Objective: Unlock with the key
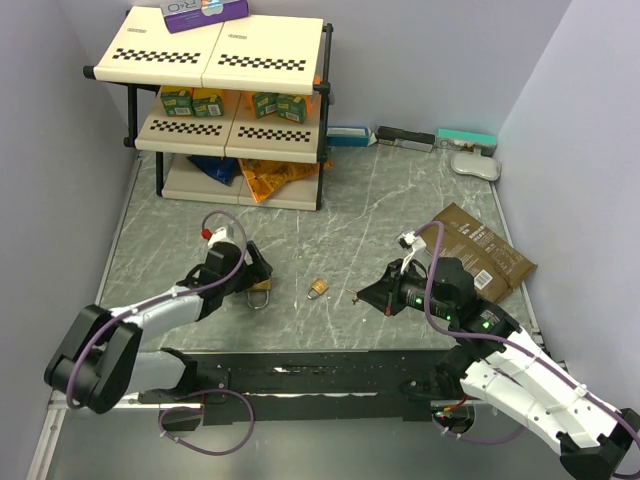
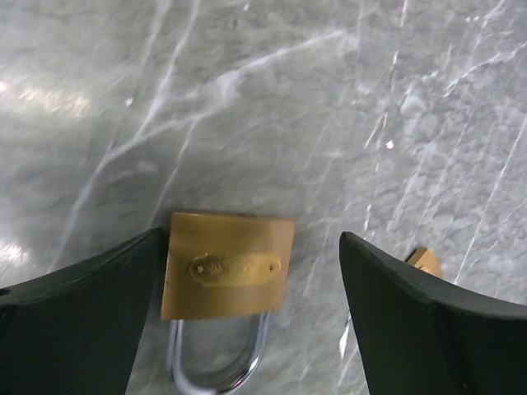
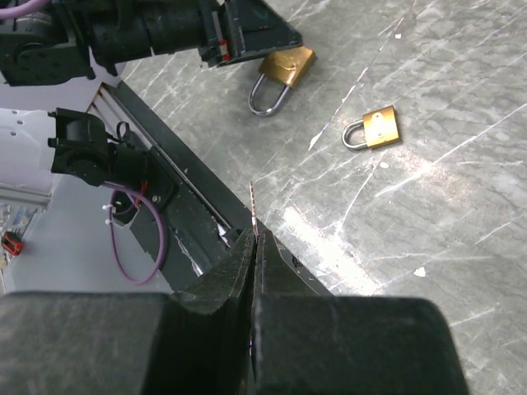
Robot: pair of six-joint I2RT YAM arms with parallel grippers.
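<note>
The larger brass padlock (image 2: 228,265) lies flat on the marble table, steel shackle (image 2: 218,362) pointing toward the camera. My left gripper (image 2: 251,239) is open and straddles it, the left finger (image 2: 82,321) against the lock body and the right finger (image 2: 428,321) well clear. From above, the left gripper (image 1: 260,278) sits over that padlock (image 1: 258,292). The smaller brass padlock (image 1: 318,288) lies between the arms. My right gripper (image 3: 255,239) is shut on the key (image 3: 253,206), whose thin blade sticks out past the fingertips. That gripper (image 1: 368,294) hovers right of the smaller padlock (image 3: 375,127).
A three-tier checkered shelf (image 1: 225,60) with small boxes stands at the back left. A brown packet (image 1: 485,250) lies at the right. Flat boxes (image 1: 405,138) and a white object (image 1: 474,165) line the back wall. A black base rail (image 1: 300,375) runs along the near edge.
</note>
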